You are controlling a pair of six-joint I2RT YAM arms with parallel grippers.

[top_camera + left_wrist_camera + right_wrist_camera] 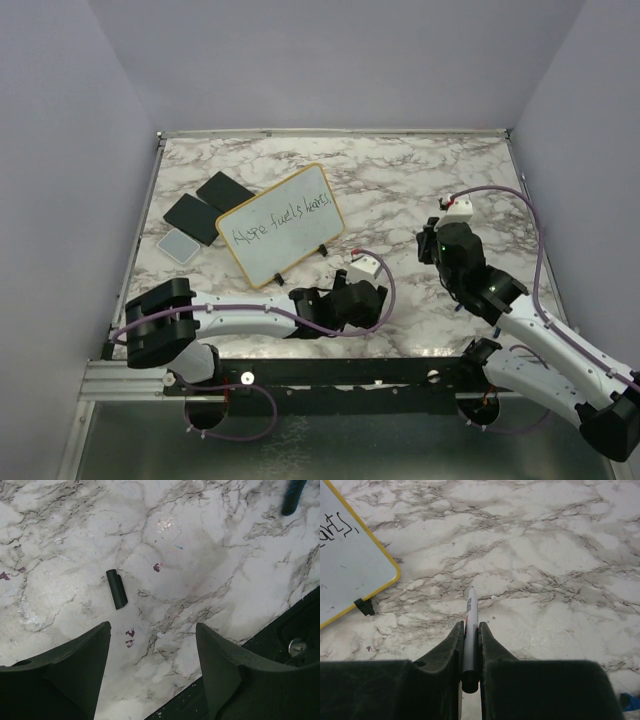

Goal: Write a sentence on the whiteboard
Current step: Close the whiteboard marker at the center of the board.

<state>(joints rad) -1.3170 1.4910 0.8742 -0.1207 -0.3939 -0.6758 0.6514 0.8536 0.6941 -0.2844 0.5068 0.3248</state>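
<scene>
The marble-patterned table (pixel 420 190) is smooth, hard and grey-veined, with a few small ink spots near you. The whiteboard (pixel 283 222) sits on its left half, towards the far side and turned at an angle. It is a glossy white rectangle with rounded corners, a thin yellow frame and two small black feet (pixel 365 606). The sentence (pixel 280 225) runs across it in one thin dark line, so the writing looks done or close to it.

Your right gripper (pixel 471 625) is well to the right of the board, clenched on a slim, pale, round marker (pixel 471 605) whose tip points away over bare table. Your left gripper (pixel 152 627) hangs released over the near centre, with nothing between its dark, blunt fingers. Two flat matte black blocks (pixel 193 218) lie left of the board.

A short dark cylindrical cap (pixel 116 588) lies flat just beyond the left fingers. If capping is next:
- Pinch the cap across its middle, since it may roll.
- Line its mouth up squarely with the marker tip before pressing.
- Keep the tip off the marble.
</scene>
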